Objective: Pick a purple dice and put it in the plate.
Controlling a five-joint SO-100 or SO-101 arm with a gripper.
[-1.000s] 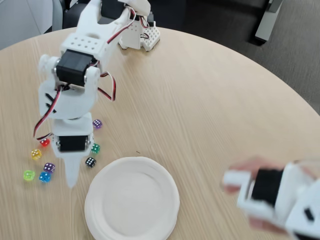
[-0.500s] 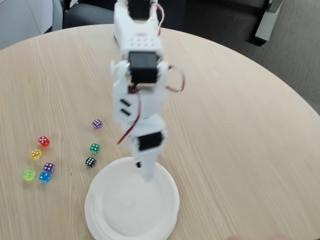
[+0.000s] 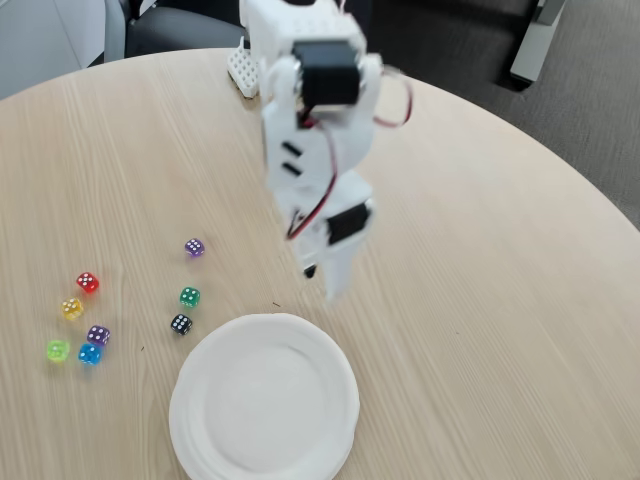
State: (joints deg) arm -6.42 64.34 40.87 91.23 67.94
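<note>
Nearest the camera in the fixed view lay the plate (image 3: 264, 402), white and bare, with no die on it. Just beyond its left rim sat the black die (image 3: 181, 324) and green die (image 3: 189, 296). Farther left lay a cluster with a second purple die (image 3: 98, 335) beside the blue die (image 3: 90, 353). Beyond these the purple die (image 3: 194, 247) stood alone on the table (image 3: 480, 250), well apart from the plate. The gripper (image 3: 330, 285) hung blurred above the table past the plate's far rim; whether its fingers were clenched or released I could not tell, and nothing showed between them. The risk: two purple dice look alike, and a descent into the crowded cluster could knock neighbours or grab the blue one.
</note>
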